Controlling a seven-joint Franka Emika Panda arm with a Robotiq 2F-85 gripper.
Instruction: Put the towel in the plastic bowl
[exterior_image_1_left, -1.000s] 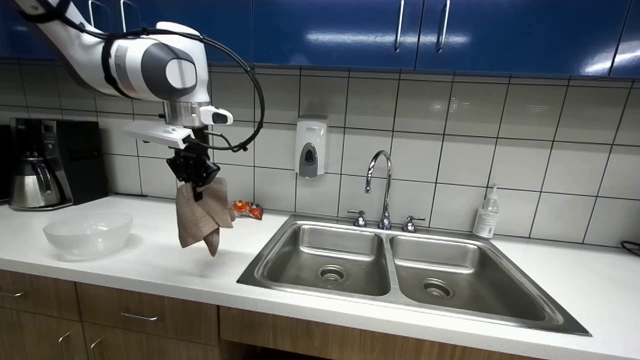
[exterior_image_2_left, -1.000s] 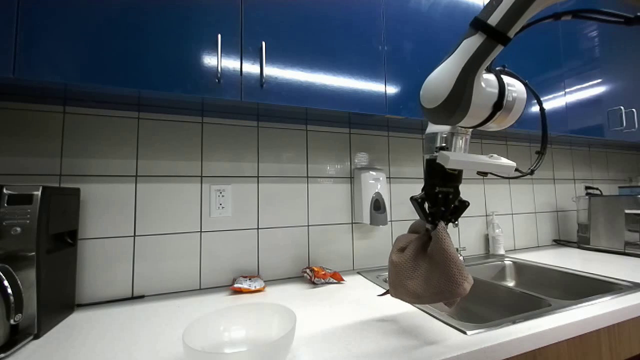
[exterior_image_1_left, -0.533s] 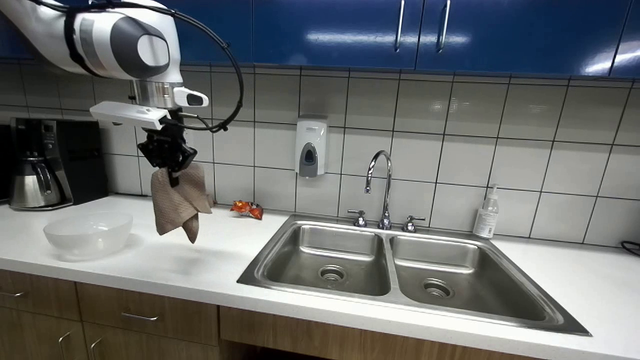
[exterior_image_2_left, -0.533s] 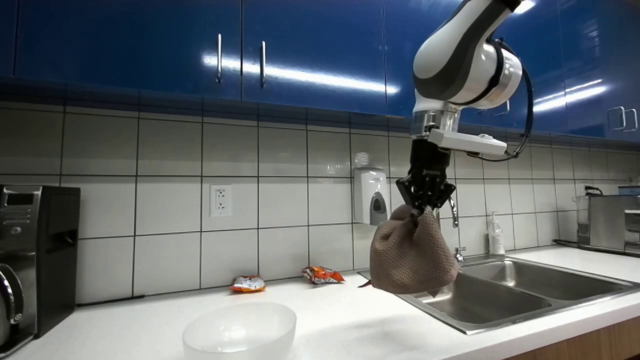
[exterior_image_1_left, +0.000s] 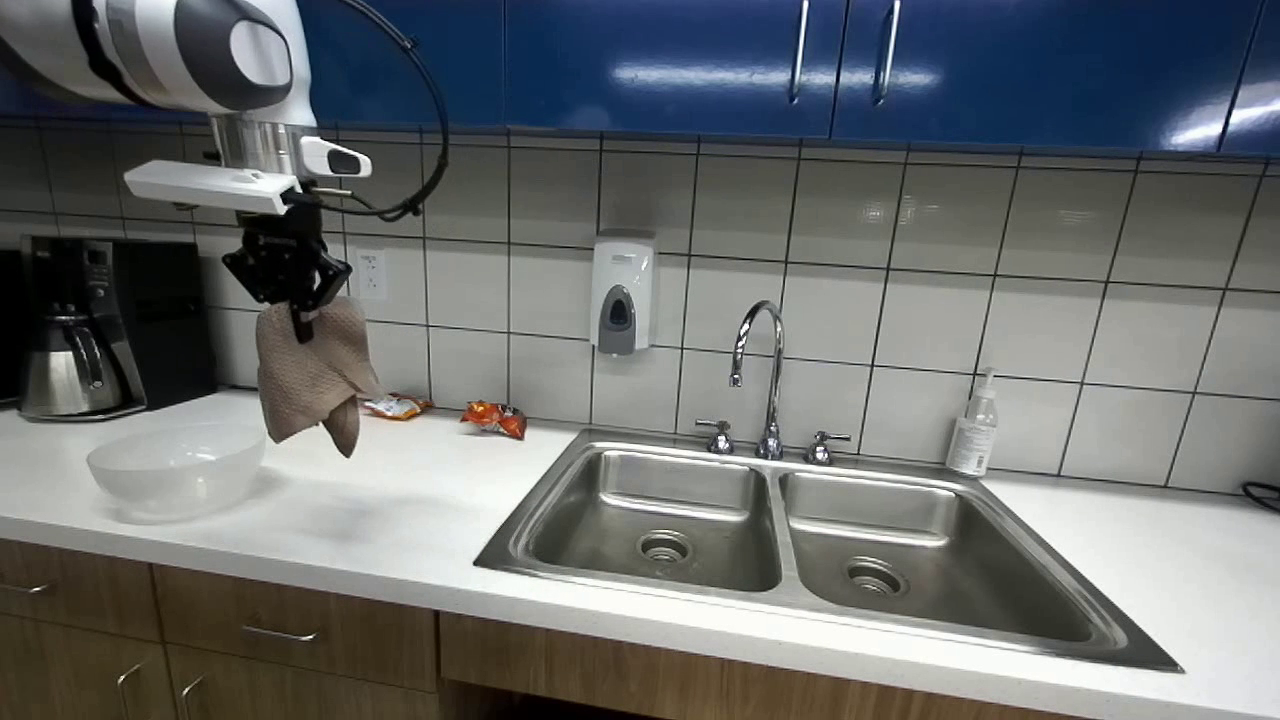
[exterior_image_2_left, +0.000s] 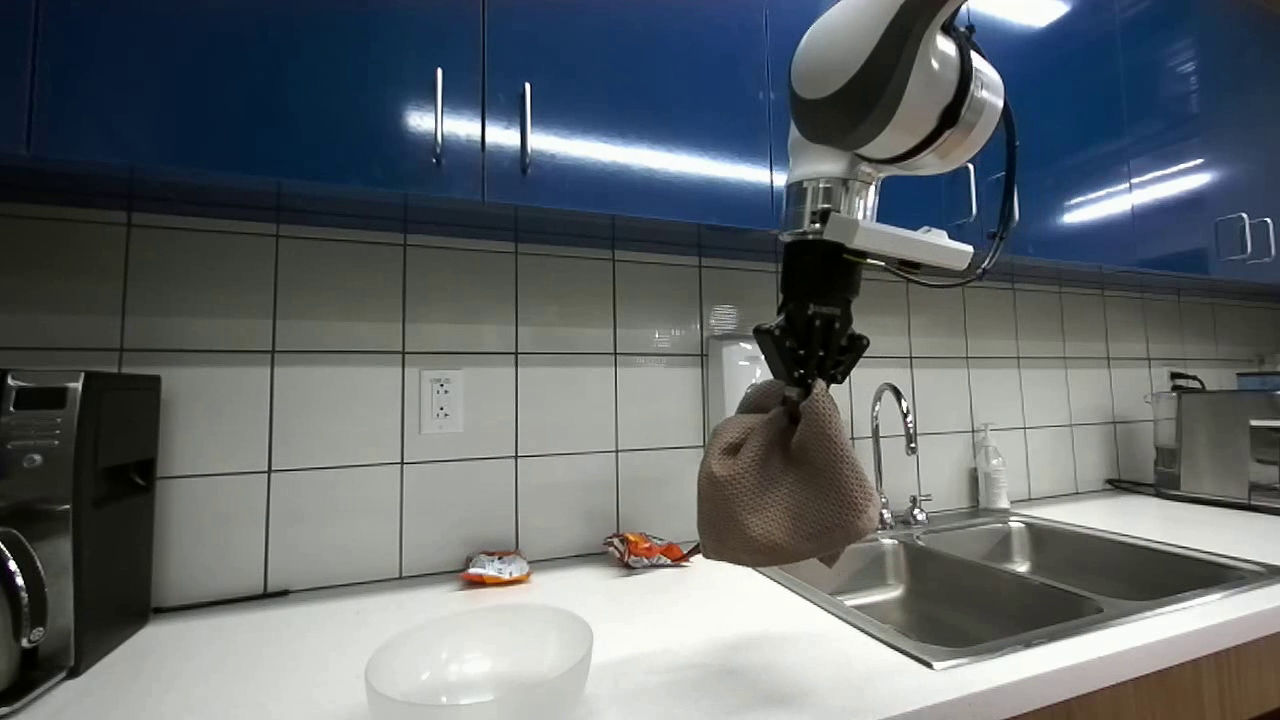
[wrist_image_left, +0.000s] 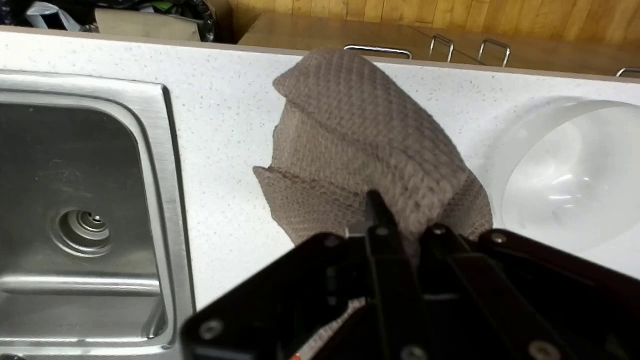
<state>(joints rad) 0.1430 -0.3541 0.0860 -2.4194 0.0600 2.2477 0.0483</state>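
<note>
My tool (exterior_image_2_left: 795, 393) pinching brown towel (exterior_image_2_left: 785, 490) near its gathered top; folds hang below, in air above tabletop (exterior_image_2_left: 660, 640). Translucent plastic bowl (exterior_image_1_left: 175, 485) upright on tabletop, at 8 o'clock from towel in both exterior views. Wrist view: bowl at 3 o'clock from towel, steel sink (wrist_image_left: 90, 175) at 9 o'clock. Two orange packets (exterior_image_2_left: 645, 550) lie on tabletop near tiled wall (exterior_image_2_left: 460, 505).
</note>
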